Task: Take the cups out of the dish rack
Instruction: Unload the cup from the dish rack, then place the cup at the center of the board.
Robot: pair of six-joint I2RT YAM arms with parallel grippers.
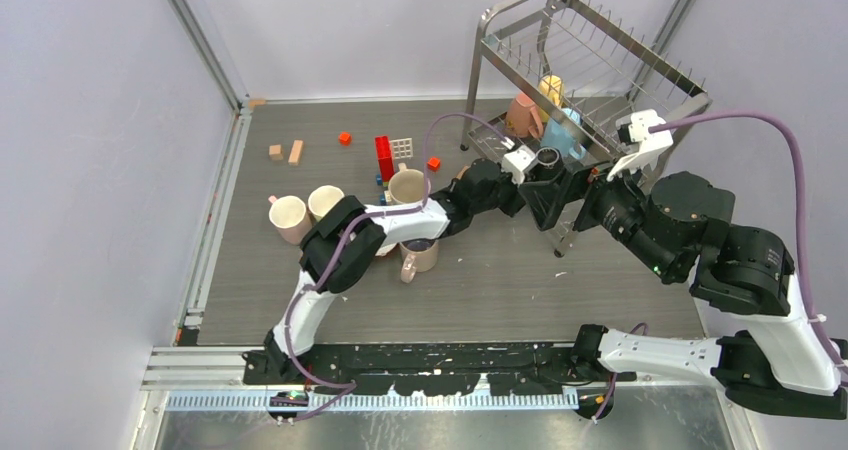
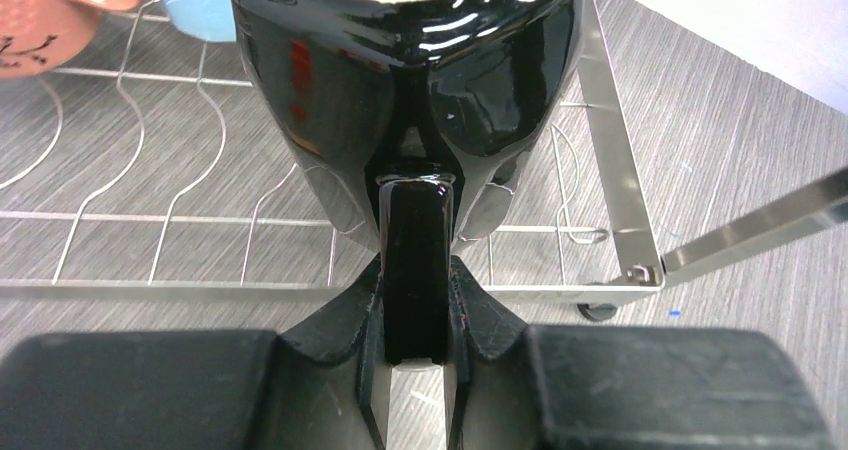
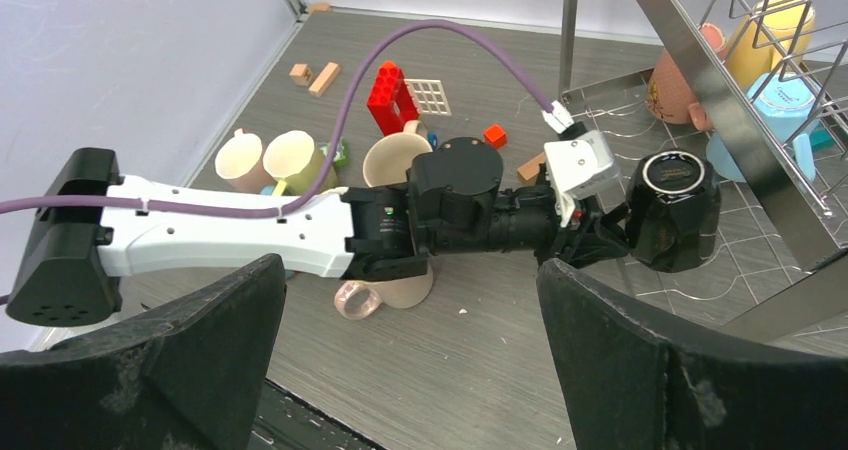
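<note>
We hold black mug by handle w/ left gripper, at dish rack lower tier. Right gripper wide, empty. Risk: narrow handle grip lets mug pivot, strike rack frame.

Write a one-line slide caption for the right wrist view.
Left gripper grips a black mug by its handle beside the dish rack, with other cups on the table behind.

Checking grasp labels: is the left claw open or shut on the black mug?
Shut: the left claw pinches the black mug by its handle, jaws tight either side.
</note>
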